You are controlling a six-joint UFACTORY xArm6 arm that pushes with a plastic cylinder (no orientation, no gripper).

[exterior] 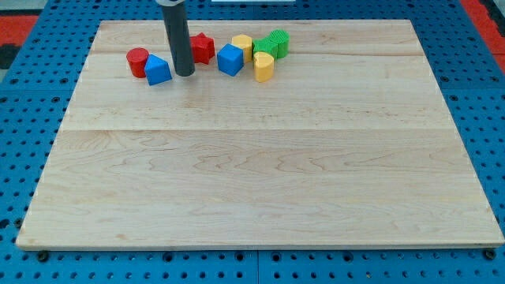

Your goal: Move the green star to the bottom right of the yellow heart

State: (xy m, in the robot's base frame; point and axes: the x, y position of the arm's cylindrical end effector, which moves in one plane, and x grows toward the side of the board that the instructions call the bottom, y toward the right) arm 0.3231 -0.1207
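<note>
Wooden worktop [260, 181] on blue pegboard [31, 95], my tip [185, 74] between blue block [158, 71] and red star [203, 48], no fingers, one red cylinder [138, 61], blue cube [230, 59], two yellow blocks, heart [263, 67] and another [242, 46], green star [274, 42] at heart's upper edge.

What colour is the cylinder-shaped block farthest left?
Red: the small red cylinder block, in the camera view.

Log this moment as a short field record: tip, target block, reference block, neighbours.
tip: my tip rests on the board between the blue block and the red star
target: green star, near the view's top, touching the yellow heart's upper edge
reference: yellow heart
neighbours: red cylinder, blue cube, yellow block
task state: not yet done
</note>
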